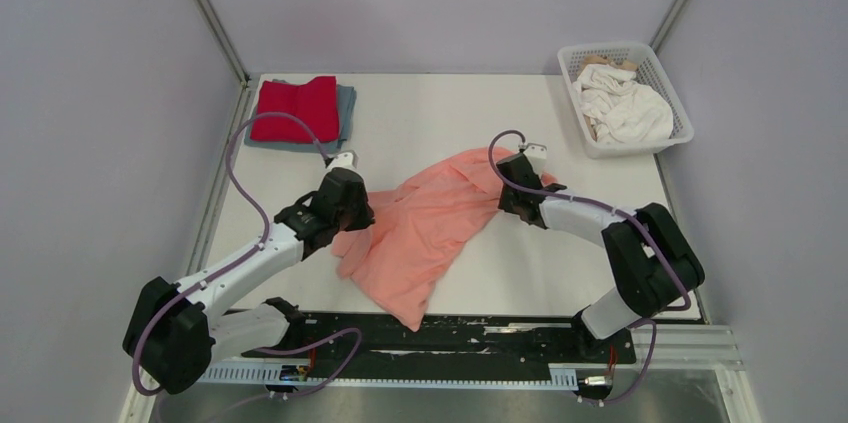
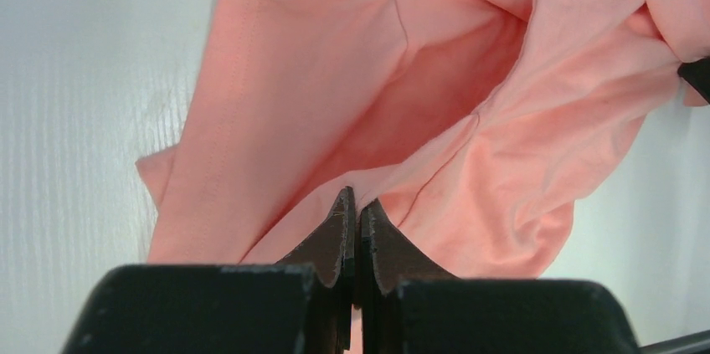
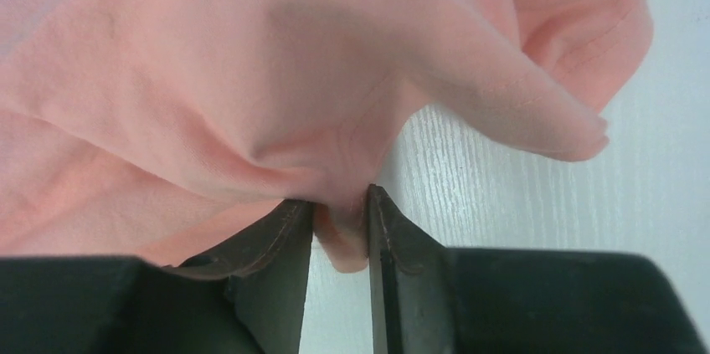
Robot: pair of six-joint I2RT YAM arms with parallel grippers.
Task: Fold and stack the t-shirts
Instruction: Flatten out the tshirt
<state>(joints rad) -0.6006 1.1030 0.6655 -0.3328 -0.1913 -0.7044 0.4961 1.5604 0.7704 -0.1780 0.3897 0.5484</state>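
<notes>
A salmon-pink t-shirt (image 1: 425,228) lies crumpled across the middle of the table. My left gripper (image 1: 352,211) is at its left edge, shut on a pinch of the pink cloth (image 2: 435,120). My right gripper (image 1: 512,186) is at its far right end, closing on a thick fold of the same shirt (image 3: 251,86). A folded red t-shirt (image 1: 295,108) lies on a folded grey-blue t-shirt (image 1: 346,103) at the back left. White t-shirts (image 1: 622,106) are heaped in the basket.
A white plastic mesh basket (image 1: 578,113) stands at the back right corner. A black strip (image 1: 450,333) runs along the near table edge between the arm bases. Grey walls close in on both sides.
</notes>
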